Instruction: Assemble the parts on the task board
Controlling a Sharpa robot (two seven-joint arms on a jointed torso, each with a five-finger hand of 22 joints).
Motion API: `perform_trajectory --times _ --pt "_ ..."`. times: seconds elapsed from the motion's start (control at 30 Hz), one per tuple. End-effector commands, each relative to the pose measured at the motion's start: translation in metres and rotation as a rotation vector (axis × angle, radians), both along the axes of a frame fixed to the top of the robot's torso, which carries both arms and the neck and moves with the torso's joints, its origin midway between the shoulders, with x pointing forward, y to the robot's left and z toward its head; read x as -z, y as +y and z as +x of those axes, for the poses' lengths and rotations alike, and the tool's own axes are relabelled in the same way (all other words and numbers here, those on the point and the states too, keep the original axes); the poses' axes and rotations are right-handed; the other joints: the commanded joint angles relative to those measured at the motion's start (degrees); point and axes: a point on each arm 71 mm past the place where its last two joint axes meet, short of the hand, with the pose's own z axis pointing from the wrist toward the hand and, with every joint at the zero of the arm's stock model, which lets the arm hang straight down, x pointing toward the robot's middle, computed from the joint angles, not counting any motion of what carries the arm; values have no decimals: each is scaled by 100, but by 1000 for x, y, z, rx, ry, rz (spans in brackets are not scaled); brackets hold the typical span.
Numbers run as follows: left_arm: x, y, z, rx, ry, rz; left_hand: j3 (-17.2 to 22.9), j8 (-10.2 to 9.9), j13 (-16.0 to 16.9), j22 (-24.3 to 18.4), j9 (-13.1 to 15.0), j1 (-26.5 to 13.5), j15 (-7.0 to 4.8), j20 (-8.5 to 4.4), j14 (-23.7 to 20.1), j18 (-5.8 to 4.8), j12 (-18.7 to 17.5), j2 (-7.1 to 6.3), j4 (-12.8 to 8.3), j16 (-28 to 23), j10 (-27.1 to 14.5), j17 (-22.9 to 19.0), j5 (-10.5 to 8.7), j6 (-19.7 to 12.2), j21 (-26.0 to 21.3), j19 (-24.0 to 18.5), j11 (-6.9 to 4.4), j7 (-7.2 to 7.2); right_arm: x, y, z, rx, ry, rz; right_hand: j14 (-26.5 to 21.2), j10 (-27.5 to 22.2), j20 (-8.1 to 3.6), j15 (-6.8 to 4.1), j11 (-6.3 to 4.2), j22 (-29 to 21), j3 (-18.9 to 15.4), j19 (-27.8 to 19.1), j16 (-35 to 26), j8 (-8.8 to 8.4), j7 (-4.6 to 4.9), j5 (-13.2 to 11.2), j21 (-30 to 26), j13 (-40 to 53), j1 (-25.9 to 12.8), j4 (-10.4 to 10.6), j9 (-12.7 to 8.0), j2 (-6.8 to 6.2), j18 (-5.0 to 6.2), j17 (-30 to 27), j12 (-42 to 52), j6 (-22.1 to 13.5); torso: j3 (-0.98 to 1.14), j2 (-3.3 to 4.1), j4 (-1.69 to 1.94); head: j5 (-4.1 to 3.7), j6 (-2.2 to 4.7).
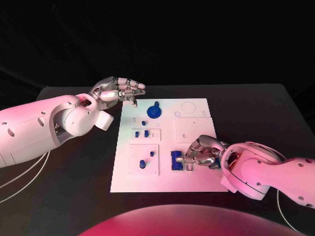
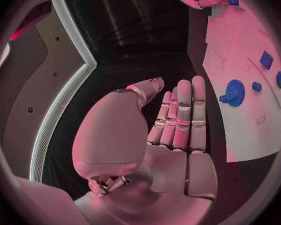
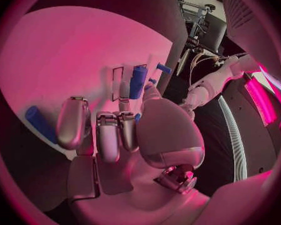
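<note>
On the left, silver left hand [image 1: 118,92] up off the black table [image 1: 72,196], just past the far left corner of the flat white task board [image 1: 193,183], fingers nearly straight, holding nothing. On the board, round blue gear part [image 1: 154,110] near the far end, small blue pieces [image 1: 142,133] in the middle. At the right, silver right hand [image 1: 204,152] up over the board, fingertips above a dark blue block part [image 1: 176,161]; cannot tell if clamped.

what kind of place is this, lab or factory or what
Probably a robotics lab or test cell: a black table against black backdrop, a white task board carrying small blue parts, including a blue gear, under coloured light.
</note>
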Motion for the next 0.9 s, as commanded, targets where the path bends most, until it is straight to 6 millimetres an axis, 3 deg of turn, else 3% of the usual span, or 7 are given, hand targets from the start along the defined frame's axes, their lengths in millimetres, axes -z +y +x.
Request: perform_trajectory --times 0.03,0.2,0.47,0.73,0.9 --pt "-1 -2 -1 15 -3 -8 -25 18 6 -7 8 -12 37 42 -9 84 21 29 -1 -15 -35 -8 34 -40 -36 -3 3 127 -8 -3 -1 -17 -45 32 537 442 -37 -51 3 277 -53 -14 26 -11 -3 -18 -64 1187 78 -4 14 -47 -96 1194 -66 -84 4 -4 -5 -6 15" --pt "-1 -2 0 12 -6 -9 -25 18 6 -7 8 -12 37 42 -9 84 21 29 -1 -15 -35 -8 34 -40 -36 -3 3 127 -25 -21 4 11 -115 64 525 419 -8 -11 53 236 -96 -52 8 -68 60 -16 -181 1164 486 -25 47 -84 -79 1137 -110 -262 3 -20 -17 -48 17" --pt "-1 -3 1 11 -15 -16 -24 32 7 -11 10 -23 40 45 -12 83 41 41 7 -13 -45 -10 34 -44 -38 -4 4 129 -42 -74 13 72 -230 -26 530 407 30 31 104 271 -164 -38 13 -153 117 -15 -160 1158 949 -36 81 -184 -87 1161 -132 -387 -8 -38 -34 -167 40" --pt "1 -4 1 15 -13 -19 -24 32 7 -11 10 -23 40 45 -12 83 41 41 7 -13 -45 -10 34 -44 -38 -4 4 129 -38 -102 8 89 -271 -136 532 402 38 42 117 290 -180 -28 17 -188 133 -14 -133 1151 1022 -31 77 -195 -94 1174 -144 -414 15 -41 -69 -219 52" --pt "2 -4 0 19 -9 -19 -24 32 7 -11 10 -23 40 45 -12 83 41 41 7 -13 -45 -10 34 -44 -38 -4 4 129 -31 -109 2 89 -257 -183 533 403 42 44 115 300 -184 -22 18 -183 126 -13 -120 1153 1050 -21 84 -180 -96 1181 -144 -374 8 -41 -57 -240 47"
